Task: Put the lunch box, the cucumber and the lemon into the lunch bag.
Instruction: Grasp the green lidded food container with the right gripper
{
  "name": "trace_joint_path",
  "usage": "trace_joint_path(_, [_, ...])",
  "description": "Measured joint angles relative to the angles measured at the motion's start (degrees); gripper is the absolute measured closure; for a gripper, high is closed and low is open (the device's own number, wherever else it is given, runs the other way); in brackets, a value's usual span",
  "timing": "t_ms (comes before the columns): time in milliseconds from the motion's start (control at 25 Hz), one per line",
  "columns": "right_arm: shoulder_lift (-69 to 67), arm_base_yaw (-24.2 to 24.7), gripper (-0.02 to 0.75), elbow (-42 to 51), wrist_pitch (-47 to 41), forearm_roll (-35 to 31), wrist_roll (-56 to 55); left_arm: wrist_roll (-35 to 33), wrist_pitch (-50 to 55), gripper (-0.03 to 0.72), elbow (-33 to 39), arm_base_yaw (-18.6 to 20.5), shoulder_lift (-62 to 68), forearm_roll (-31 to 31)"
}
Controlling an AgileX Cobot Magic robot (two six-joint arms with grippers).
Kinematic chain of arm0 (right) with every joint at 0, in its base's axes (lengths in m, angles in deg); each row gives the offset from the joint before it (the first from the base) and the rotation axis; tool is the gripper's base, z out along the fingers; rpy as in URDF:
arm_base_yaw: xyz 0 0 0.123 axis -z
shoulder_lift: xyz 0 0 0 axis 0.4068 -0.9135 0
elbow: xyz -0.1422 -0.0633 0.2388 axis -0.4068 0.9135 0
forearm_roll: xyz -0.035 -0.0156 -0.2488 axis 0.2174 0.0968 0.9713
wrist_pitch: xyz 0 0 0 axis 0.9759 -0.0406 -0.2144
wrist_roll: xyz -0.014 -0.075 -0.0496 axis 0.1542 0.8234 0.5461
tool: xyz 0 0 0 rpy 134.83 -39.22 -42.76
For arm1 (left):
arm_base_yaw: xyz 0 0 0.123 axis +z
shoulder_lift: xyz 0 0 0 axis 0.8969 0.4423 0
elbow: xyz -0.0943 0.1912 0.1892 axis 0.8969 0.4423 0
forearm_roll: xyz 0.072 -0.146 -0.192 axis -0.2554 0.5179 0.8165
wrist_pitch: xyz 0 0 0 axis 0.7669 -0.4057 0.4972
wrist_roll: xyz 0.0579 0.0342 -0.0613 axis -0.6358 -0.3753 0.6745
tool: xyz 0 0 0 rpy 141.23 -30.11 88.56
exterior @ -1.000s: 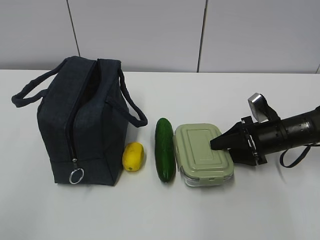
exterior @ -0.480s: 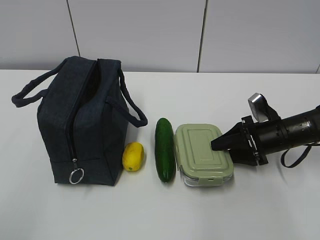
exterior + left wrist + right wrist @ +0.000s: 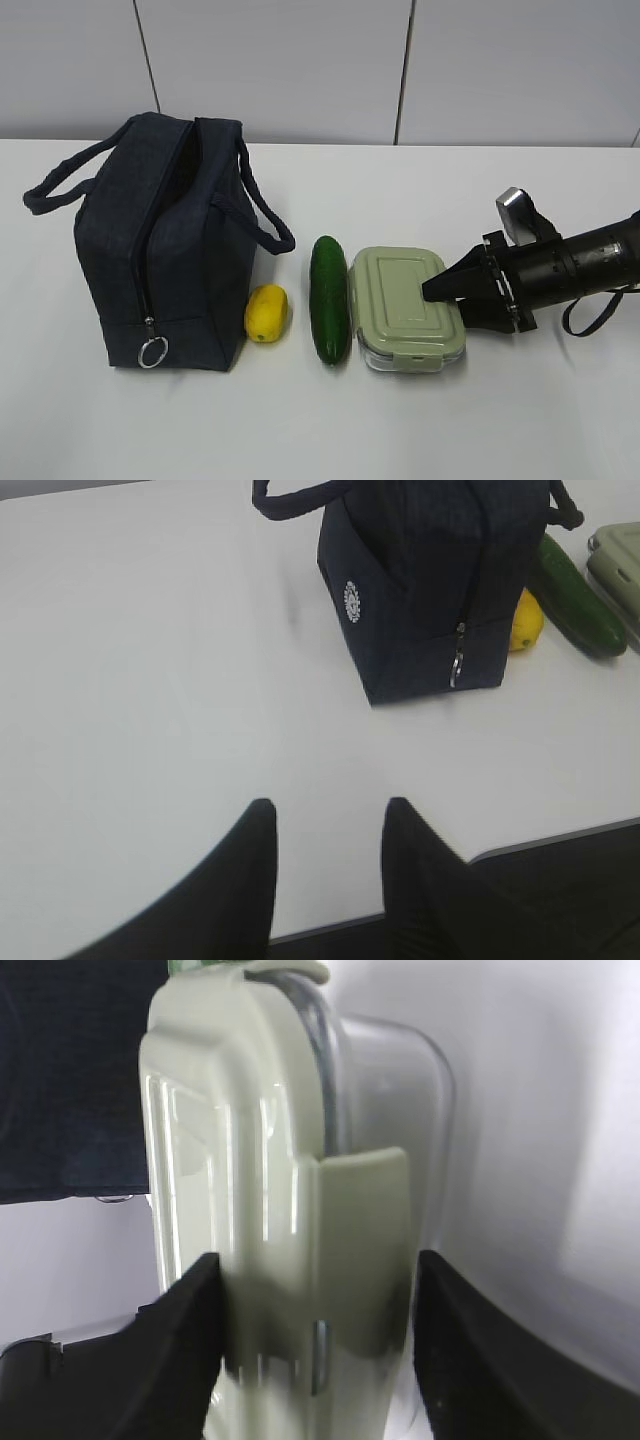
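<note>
- My right gripper (image 3: 315, 1360) was clamped on the near end of the lunch box (image 3: 405, 308), one finger on each side; its base was cut off in my wrist view.
- Beyond the box lay the cucumber (image 3: 329, 298), then the lemon (image 3: 266, 312), then the lunch bag (image 3: 160, 245).
- My left gripper (image 3: 325, 865) hung parted and empty over bare desk (image 3: 150, 680), the bag well ahead.

exterior: front, slanted down | left wrist: far, faces lunch bag (image 3: 430, 590) | right wrist: close on lunch box (image 3: 290, 1210)
</note>
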Motion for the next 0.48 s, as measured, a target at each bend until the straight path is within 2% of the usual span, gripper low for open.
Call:
trace_joint_path(320, [0.0,0.0,0.305,0.0,0.0,0.0,-0.1,0.0,0.0,0.450,0.0,0.0,0.0,0.0])
trace_joint_path(360, [0.0,0.0,0.286,0.0,0.0,0.2,-0.3,0.0,0.0,0.450,0.0,0.0,0.0,0.0])
trace_joint_path(480, [0.0,0.0,0.300,0.0,0.0,0.3,-0.4,0.0,0.0,0.450,0.0,0.0,0.0,0.0])
